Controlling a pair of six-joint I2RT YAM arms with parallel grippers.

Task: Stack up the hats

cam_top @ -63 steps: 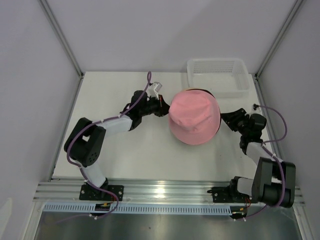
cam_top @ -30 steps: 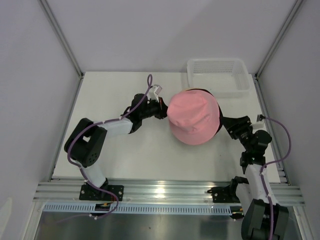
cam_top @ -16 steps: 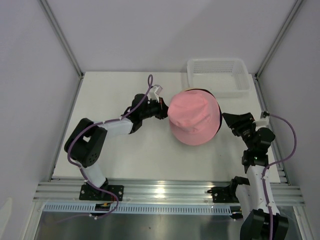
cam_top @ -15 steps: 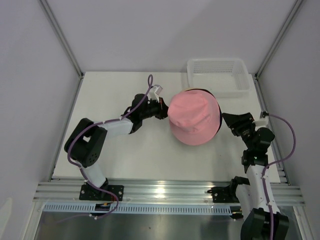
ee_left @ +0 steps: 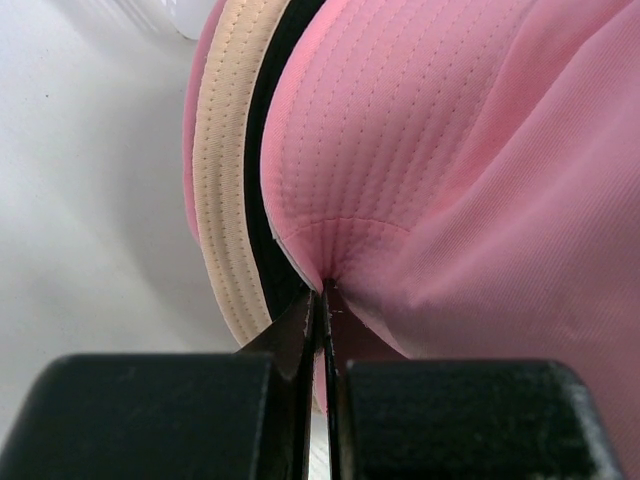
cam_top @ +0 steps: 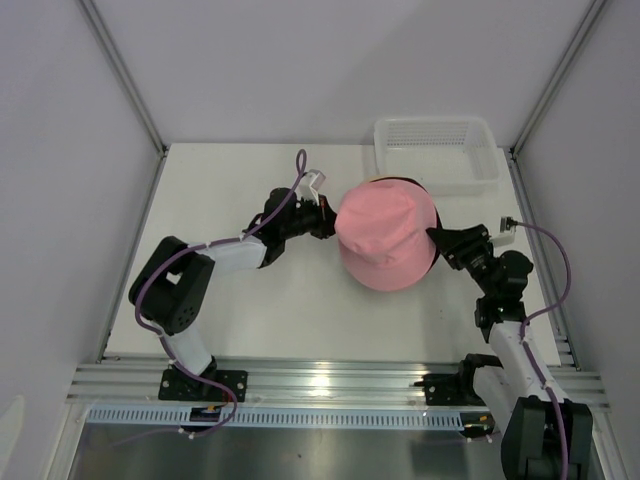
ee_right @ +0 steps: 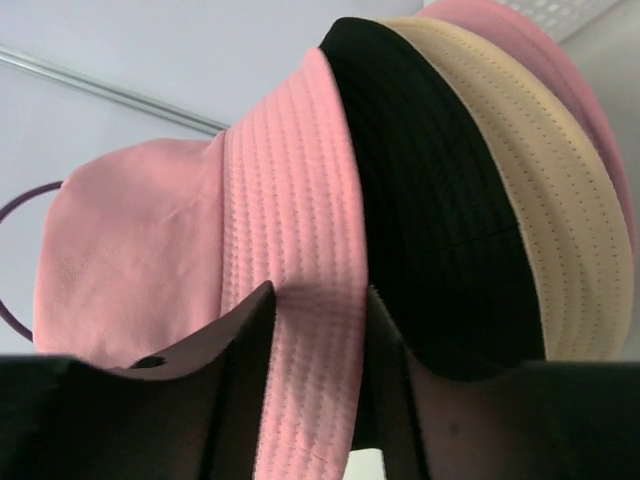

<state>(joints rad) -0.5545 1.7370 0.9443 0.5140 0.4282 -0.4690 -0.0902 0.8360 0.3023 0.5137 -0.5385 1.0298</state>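
Pinching the left brim of the top pink hat point(cam_top: 388, 235), the left gripper point(ee_left: 322, 320) is pressed together on the fabric. The right gripper point(ee_right: 315, 350) stands spread, the right brim between its fingers, unclamped. The hat sits over the black hat point(ee_right: 430, 230), beige hat point(ee_right: 530, 220) and lower pink hat point(ee_right: 560, 90), right of the table point(cam_top: 250, 310) centre. Risk: a one-sided pull could skew the hats beneath. The plastic bin point(cam_top: 435, 150) crowds the far side; open room lies near and left

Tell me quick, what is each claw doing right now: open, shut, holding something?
Left gripper: closed, pinching the brim of the top pink hat.
Right gripper: open, straddling that same brim.
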